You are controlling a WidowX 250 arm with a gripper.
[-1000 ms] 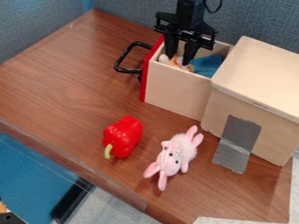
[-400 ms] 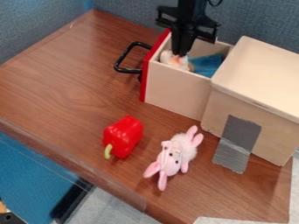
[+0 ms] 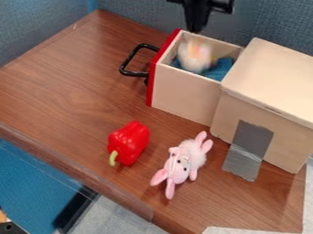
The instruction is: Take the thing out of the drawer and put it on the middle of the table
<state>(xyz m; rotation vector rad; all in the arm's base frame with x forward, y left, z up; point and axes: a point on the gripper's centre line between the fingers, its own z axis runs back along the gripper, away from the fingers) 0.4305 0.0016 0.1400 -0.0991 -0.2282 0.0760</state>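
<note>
Red pepper (image 3: 129, 142), pink rabbit (image 3: 181, 164), blue cloth (image 3: 220, 69), red drawer front (image 3: 151, 87); toy (image 3: 194, 56) seemingly whitish.

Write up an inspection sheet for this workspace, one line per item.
Surface: brown wood-grain table.
Job's things: drawer open, blue cloth inside; pale thing, blurred, at the drawer's opening.
Clutter: red pepper and pink plush rabbit on the table.
Gripper: gripper above the drawer, fingers together, apparently holding nothing.
Cables: nothing seen.
Surroundings: wooden box, grey tape down its side; blue-grey partition behind.
</note>
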